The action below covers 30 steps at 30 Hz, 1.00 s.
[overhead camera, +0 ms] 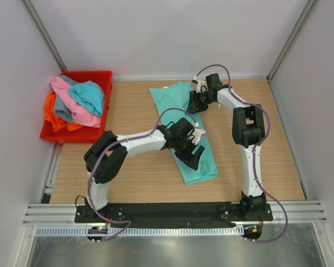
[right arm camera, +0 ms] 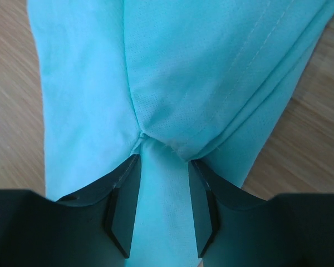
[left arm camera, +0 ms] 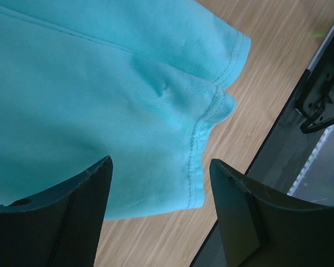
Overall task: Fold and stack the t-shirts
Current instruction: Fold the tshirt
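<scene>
Right gripper (right arm camera: pixel 163 161) part open at a fold at the far end of the mint green t-shirt (overhead camera: pixel 170 97), left gripper (left arm camera: pixel 160 167) wide apart just over its near hem. Long thin shirt flat across the middle of the table (overhead camera: pixel 139 178); other t-shirts (overhead camera: pixel 78 103) heaped in the red bin (overhead camera: pixel 100 73), far left corner.

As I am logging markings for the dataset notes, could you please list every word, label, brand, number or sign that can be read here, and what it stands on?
None: no readable text in any view.
The mint green t-shirt is plain cloth, no print or tag showing.
The red bin shows no lettering.
Fittings at the arm bases are too small to read.
</scene>
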{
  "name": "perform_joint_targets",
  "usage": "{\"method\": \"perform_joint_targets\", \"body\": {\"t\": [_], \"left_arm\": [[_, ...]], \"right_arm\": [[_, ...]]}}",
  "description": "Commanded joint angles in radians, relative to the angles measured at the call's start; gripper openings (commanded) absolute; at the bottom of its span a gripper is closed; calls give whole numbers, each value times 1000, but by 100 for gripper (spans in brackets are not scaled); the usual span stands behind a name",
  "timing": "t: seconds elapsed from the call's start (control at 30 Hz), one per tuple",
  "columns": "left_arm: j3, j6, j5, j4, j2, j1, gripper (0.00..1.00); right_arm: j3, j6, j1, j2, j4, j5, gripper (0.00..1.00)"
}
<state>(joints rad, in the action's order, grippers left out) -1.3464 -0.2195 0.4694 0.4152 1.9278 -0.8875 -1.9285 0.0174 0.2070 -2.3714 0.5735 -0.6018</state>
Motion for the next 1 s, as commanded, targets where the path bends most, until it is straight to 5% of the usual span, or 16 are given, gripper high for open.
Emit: {"method": "perform_joint_targets", "body": {"t": [0.0,0.97], "left_arm": [[-36,25,11,22,49,-21,72],[159,103,-87,105,-19,22,71]], "right_arm": [[-61,-13,-29,-38,3,-29,46],[175,36,-92,92,69,89,46]]}}
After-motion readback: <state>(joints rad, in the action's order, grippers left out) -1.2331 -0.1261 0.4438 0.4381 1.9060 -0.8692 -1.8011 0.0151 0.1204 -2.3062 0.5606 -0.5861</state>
